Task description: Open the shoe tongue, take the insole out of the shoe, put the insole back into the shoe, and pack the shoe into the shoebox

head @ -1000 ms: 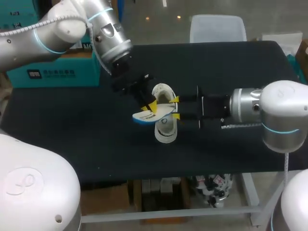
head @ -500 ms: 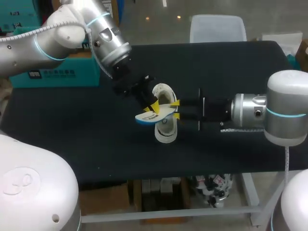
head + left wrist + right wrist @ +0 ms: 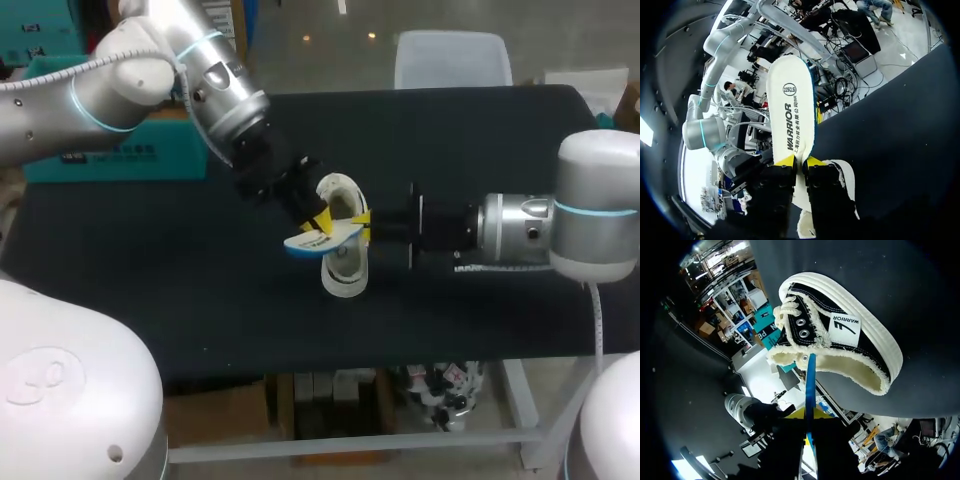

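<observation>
A black canvas shoe (image 3: 345, 272) with a cream sole lies mid-table, its opening toward the front. Just above it hangs the white insole (image 3: 322, 238) with a blue underside. My left gripper (image 3: 317, 222) is shut on it from the back left. My right gripper (image 3: 362, 226) comes in from the right and is shut on the insole's other end. In the left wrist view the insole (image 3: 790, 110) stands out ahead of the left gripper (image 3: 800, 162), over the shoe (image 3: 842, 185). In the right wrist view the insole (image 3: 811, 382) runs edge-on into the right gripper (image 3: 810, 415), with the shoe (image 3: 840, 335) ahead.
A teal shoebox (image 3: 110, 155) stands at the table's back left, partly behind my left arm. The black table top (image 3: 200, 290) stretches bare in front of and beside the shoe.
The right gripper's fingers have closed in on the insole's end. My left arm shifted slightly and still holds the insole over the shoe.
</observation>
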Tool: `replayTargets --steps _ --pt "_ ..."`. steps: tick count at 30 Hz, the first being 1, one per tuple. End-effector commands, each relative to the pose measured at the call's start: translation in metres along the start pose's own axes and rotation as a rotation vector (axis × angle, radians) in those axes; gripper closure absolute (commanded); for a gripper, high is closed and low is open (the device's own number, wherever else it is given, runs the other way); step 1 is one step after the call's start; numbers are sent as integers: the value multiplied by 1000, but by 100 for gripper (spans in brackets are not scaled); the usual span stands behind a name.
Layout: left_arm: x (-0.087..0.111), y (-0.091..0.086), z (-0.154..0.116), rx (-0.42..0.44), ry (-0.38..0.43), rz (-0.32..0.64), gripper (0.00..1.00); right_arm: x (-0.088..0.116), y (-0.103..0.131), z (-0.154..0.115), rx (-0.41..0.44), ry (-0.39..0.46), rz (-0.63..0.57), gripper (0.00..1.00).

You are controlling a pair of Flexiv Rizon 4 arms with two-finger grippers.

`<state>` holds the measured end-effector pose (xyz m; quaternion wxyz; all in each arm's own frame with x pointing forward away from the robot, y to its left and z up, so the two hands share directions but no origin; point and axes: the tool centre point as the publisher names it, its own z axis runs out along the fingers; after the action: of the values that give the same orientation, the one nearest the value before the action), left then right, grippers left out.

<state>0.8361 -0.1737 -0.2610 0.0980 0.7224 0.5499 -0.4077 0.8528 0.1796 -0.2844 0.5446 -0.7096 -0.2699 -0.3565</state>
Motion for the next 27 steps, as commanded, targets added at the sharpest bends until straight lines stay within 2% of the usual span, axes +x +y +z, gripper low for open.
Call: replayTargets --steps 1,2,3,5,6,8,9,13,15,22,27 --pt "6 -5 -1 -50 -37 -33 61 -2 0 0 20 22 -5 100" --pt "8 -6 -2 -71 -57 -44 41 -2 0 -1 20 24 -7 100" --pt "10 -9 -4 -88 -91 -64 31 -1 -1 -1 21 31 -8 100" --pt "15 -12 -7 -145 -141 -110 22 -1 -2 -2 19 42 -10 100" --pt "18 -13 -8 -160 -175 -134 25 -1 -2 -2 18 56 -12 100" --pt "23 -17 -9 -224 -223 -182 51 -2 -2 -3 18 70 -17 100" --pt "25 -19 -8 -251 -237 -201 53 -2 -3 -3 32 84 -16 100" --pt "30 -17 -5 -319 -291 -258 58 -3 -3 -3 32 97 -14 100" --pt "31 -15 -5 -367 -319 -291 54 -3 -4 -2 30 99 -15 100" --pt "29 0 -10 -406 -417 -308 53 -2 -6 1 49 113 -21 100" --pt "28 14 -22 -425 -469 -309 59 -2 -7 4 68 112 -20 100"
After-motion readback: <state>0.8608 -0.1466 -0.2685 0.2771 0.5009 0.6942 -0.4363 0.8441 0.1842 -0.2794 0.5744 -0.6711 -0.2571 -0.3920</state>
